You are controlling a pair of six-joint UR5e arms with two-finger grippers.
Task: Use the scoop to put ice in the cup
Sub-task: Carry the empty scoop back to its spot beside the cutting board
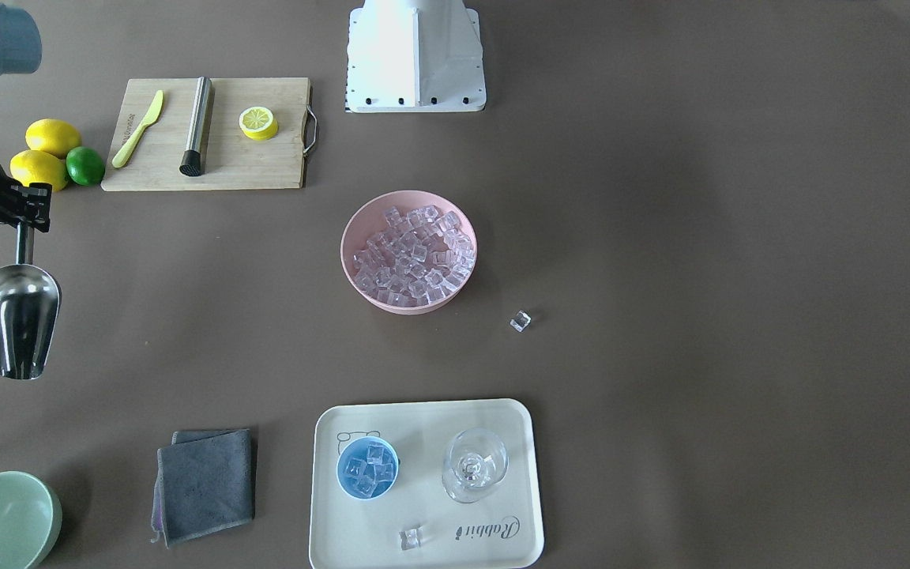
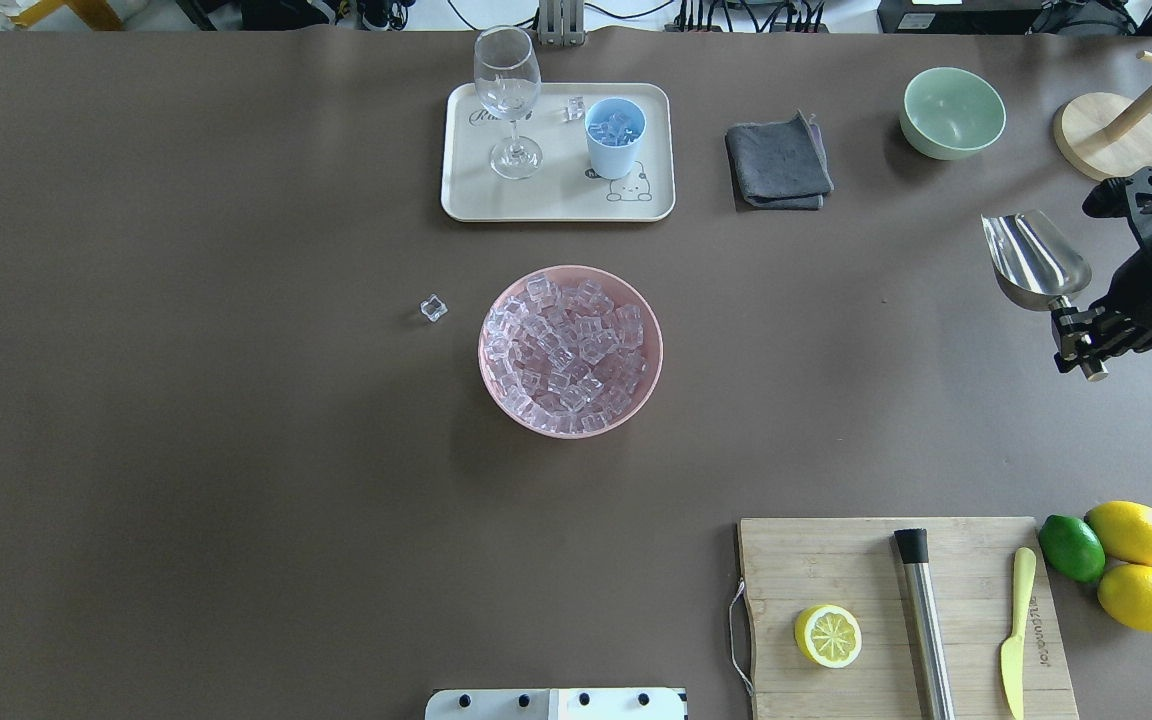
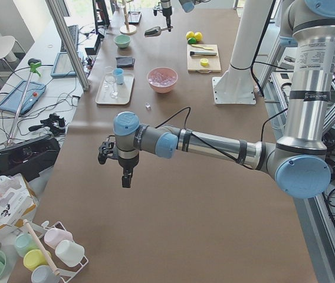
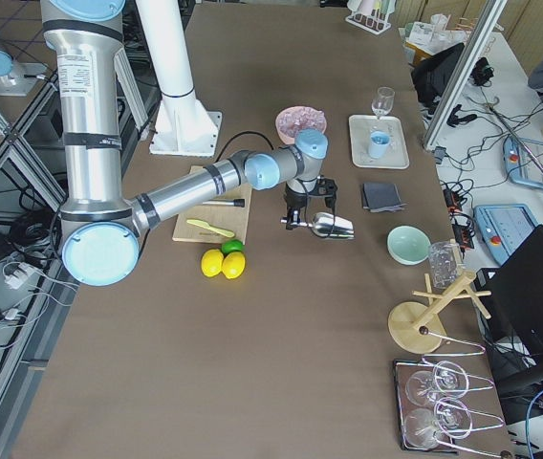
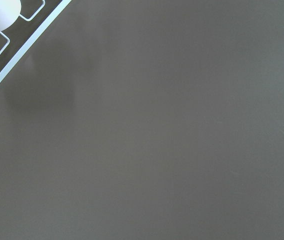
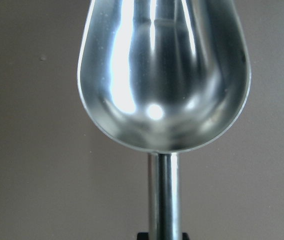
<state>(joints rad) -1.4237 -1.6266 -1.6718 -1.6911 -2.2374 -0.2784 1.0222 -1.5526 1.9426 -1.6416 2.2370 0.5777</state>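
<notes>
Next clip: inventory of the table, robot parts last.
ice: many, clear, in pink bowl; some in cup
loose cube: one on table, another on tray
cup: one, light blue, on tray
glass: one, clear, on tray beside cup
scoop: one, steel, empty, in right gripper
cloth: one, grey, beside tray
green bowl: one, pale, past cloth
cutting board: one, wooden, carrying yellow knife, steel cylinder, lemon half
lemons: two, yellow, beside board, with one green lime
right gripper: shut on scoop handle
left gripper: above table, state unclear

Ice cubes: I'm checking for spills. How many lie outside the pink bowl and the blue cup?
2. One ice cube lies on the table beside the pink bowl; a second ice cube lies on the tray near the cup. The scoop is empty.
</notes>
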